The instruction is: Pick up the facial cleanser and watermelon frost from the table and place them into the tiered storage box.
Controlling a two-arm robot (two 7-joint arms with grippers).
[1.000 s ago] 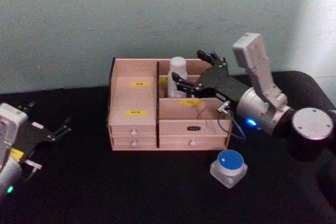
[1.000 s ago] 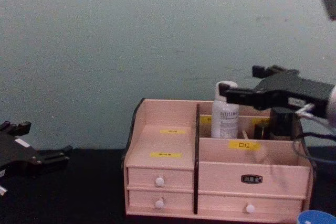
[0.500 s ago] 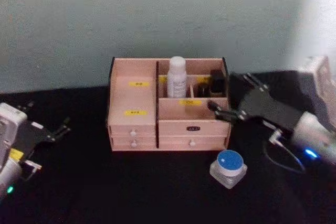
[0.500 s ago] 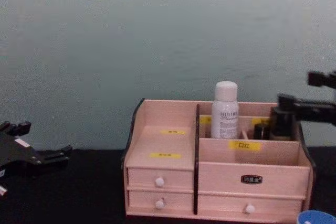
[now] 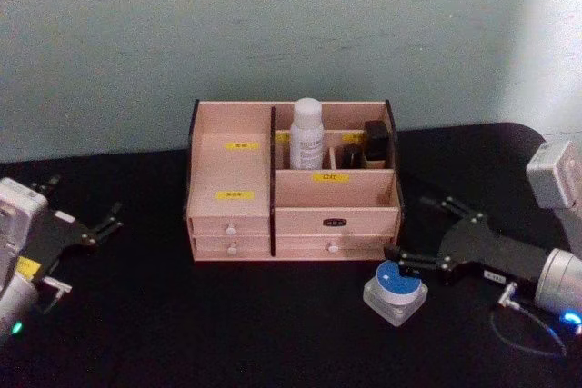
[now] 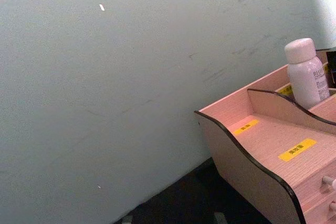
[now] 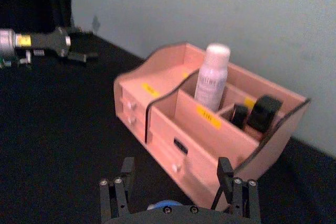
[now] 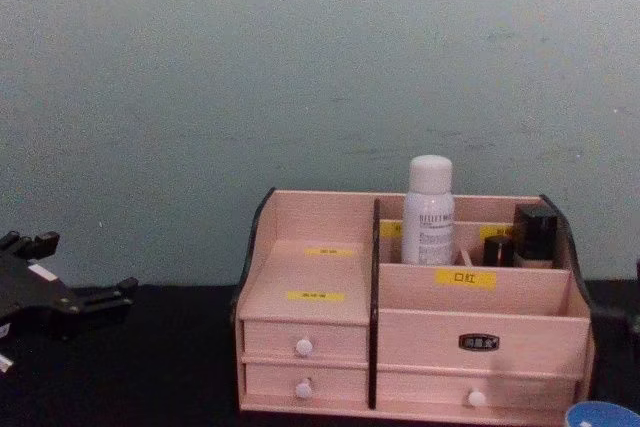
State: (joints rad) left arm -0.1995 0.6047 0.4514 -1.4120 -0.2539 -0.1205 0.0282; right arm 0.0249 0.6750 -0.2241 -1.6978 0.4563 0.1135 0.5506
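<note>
- Jar [image 5: 396,290]: sits lid-up on the black table [image 5: 227,343], just in front of the box's right corner. Not lifted yet.
- Right gripper [image 5: 407,226]: still well above the table, coming down toward the jar, fingers spread wide, holding nothing. The wrist view shows the blue lid between its fingers, so it looks lined up to straddle the jar; it's not low enough yet.
- Left gripper [image 5: 84,202]: parked at the far left, fingers apart, empty, well clear of the work.
- Storage box [image 5: 232,170]: mid-table by the wall, drawers closed. The wide front-right compartment looks free and probably suits the squat jar.
- White bottle [image 5: 307,134]: upright in a rear compartment beside the small black bottles [image 5: 376,143], so that half looks done.
</note>
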